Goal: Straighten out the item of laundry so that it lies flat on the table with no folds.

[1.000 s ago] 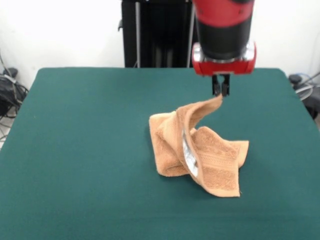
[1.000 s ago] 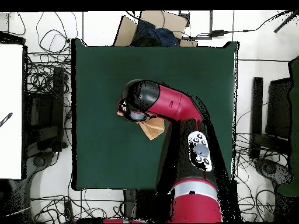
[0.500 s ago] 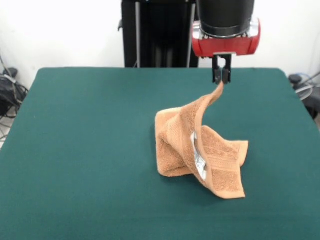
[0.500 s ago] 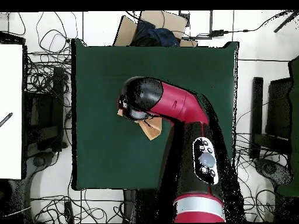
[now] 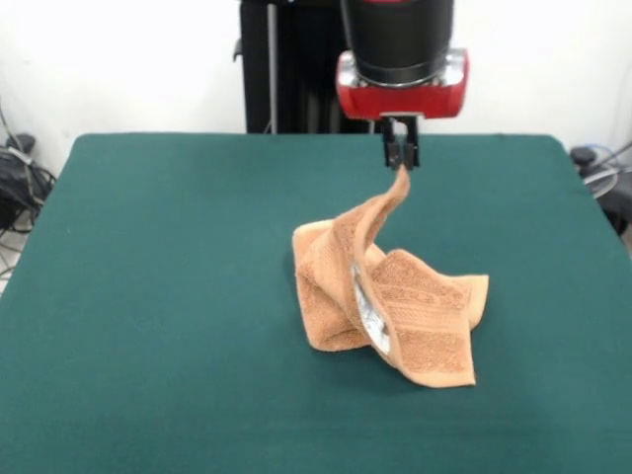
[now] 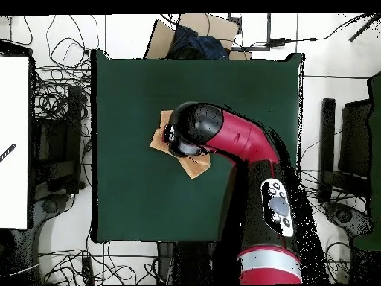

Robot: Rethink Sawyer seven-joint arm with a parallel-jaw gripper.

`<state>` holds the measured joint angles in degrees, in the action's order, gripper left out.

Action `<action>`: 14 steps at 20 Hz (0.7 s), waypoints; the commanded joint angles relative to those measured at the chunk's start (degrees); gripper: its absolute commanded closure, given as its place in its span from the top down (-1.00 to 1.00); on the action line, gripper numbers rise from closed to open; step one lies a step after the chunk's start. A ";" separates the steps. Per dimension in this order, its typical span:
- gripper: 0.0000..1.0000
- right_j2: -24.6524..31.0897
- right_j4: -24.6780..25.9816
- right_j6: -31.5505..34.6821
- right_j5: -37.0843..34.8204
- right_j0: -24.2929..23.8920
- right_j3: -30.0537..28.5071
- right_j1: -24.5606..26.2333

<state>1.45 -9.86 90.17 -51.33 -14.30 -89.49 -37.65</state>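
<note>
Hanging at a slight tilt, the claw (image 5: 401,156) pinches a raised corner of the crumpled towel (image 5: 395,306).

The table (image 5: 148,296) lies bare across the left, bottom and far right of the front view. Only the towel (image 5: 395,306) blocks the centre, heaped right of middle, one corner drawn up to the gripper (image 5: 400,158). The overhead view probably hides most of it under the arm (image 6: 231,141).
</note>
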 commanded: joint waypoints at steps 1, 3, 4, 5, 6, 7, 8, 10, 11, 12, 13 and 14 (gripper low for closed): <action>-1.00 5.17 3.22 -1.30 4.57 -2.12 -8.06 1.73; -1.00 4.99 3.37 -1.12 4.24 -2.14 -8.66 0.89; -1.00 4.96 3.41 -1.07 4.15 -2.19 -8.91 0.57; -1.00 4.99 3.40 -1.00 4.24 -2.23 -9.21 0.34; -1.00 5.07 3.35 -0.96 4.47 -2.38 -9.46 0.30; -1.00 5.18 3.29 -0.92 4.75 -2.47 -9.76 0.25; -1.00 5.26 3.25 -0.87 5.21 -2.53 -10.02 0.26; -1.00 5.37 3.14 -0.74 6.15 -2.68 -10.69 0.17; -1.00 5.41 3.06 -0.65 6.63 -2.77 -11.10 0.08; -1.00 5.45 2.95 -0.52 6.84 -2.77 -11.23 0.09; -1.00 5.45 2.93 -0.47 7.09 -2.79 -11.37 0.01; -1.00 5.46 2.89 -0.42 7.11 -2.80 -11.45 -0.08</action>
<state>1.46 -9.88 90.17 -50.10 -16.07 -95.41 -37.49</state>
